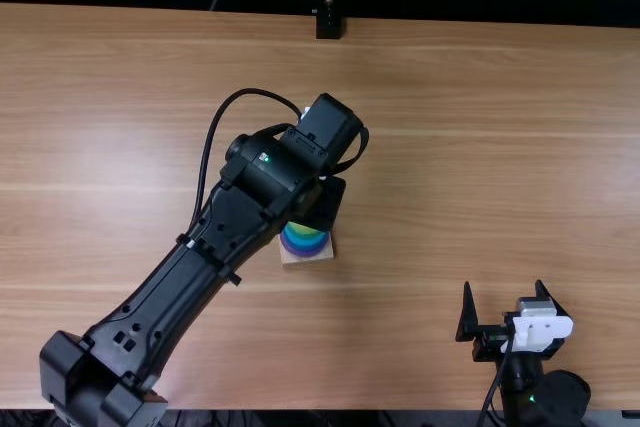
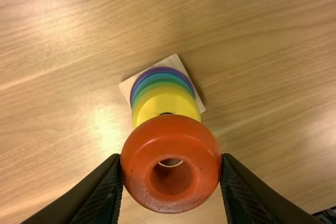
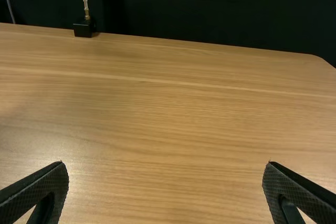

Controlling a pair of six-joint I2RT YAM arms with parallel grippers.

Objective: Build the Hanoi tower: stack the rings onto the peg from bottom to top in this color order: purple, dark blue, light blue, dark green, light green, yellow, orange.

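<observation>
The left arm (image 1: 177,282) stretches diagonally inward from the near left, its wrist (image 1: 275,172) bent so the left pincer (image 1: 322,207) points down, its two fingers (image 2: 97,195) closed on the orange ring. The right arm (image 1: 520,387) sits folded low at the near right, its right pincer (image 1: 503,289) facing forward, fingers (image 3: 296,190) spread wide.

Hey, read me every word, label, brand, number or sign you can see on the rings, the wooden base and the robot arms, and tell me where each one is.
There is no text I can read.
Orange ring, yellow ring, wooden base: no print visible.
Left arm: a tiny pale mark, too small to read.
White cover on the right arm: any print is too small to read.
</observation>
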